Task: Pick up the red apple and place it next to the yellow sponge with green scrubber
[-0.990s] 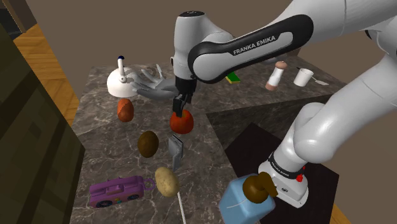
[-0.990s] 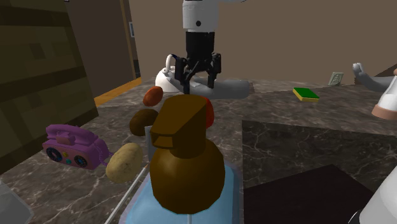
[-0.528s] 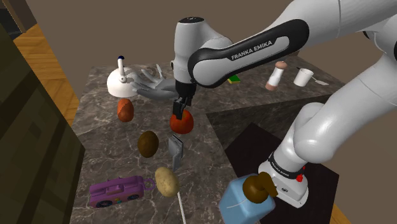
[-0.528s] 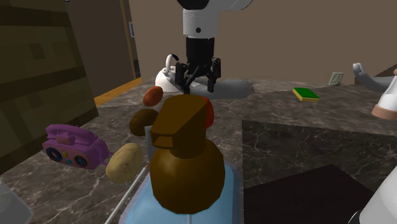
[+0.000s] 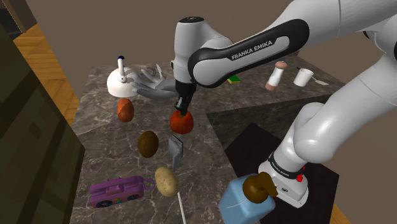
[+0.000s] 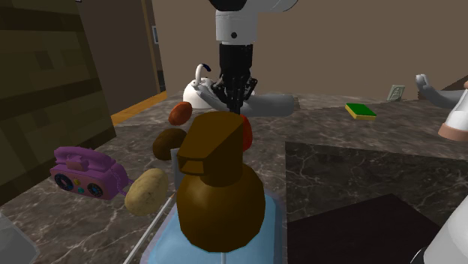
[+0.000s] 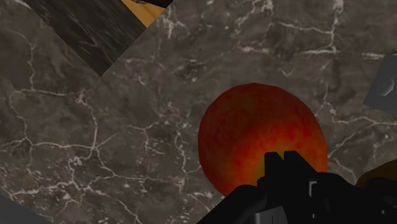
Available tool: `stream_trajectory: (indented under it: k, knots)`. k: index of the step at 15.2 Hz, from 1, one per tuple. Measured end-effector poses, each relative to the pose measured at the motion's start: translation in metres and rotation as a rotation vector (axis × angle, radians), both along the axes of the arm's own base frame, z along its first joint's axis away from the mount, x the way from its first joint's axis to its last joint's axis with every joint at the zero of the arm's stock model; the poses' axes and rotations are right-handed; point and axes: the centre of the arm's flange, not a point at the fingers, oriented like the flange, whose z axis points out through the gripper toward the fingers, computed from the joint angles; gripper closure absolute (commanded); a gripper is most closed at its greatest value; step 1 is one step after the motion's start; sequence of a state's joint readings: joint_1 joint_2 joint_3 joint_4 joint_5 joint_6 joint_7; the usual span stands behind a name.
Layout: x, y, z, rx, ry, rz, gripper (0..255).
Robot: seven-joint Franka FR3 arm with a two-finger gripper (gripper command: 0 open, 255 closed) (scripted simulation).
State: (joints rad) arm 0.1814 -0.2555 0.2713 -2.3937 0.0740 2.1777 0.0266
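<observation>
Narrowed from its earlier spread, the tool [image 5: 181, 107] now has its fingers meeting on nothing, the red apple [image 5: 182, 123] lying directly beneath it.

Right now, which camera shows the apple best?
The wrist view: the apple is large and nearly whole. The shoulder view shows it small under the end effector; in the second exterior view a brown bottle top hides most of it.
</observation>
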Motion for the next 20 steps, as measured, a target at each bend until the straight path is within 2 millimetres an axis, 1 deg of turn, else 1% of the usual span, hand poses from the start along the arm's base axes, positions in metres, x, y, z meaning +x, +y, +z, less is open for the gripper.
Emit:
stream_trajectory:
  k: [4,6,20]
  knots:
    - [0.000,0.000,0.000,0.000,0.000,0.000,255]
    - [-0.001,0.000,0.006,0.000,0.001,0.000,255]
    - [0.000,0.000,0.079,0.000,0.001,0.000,255]
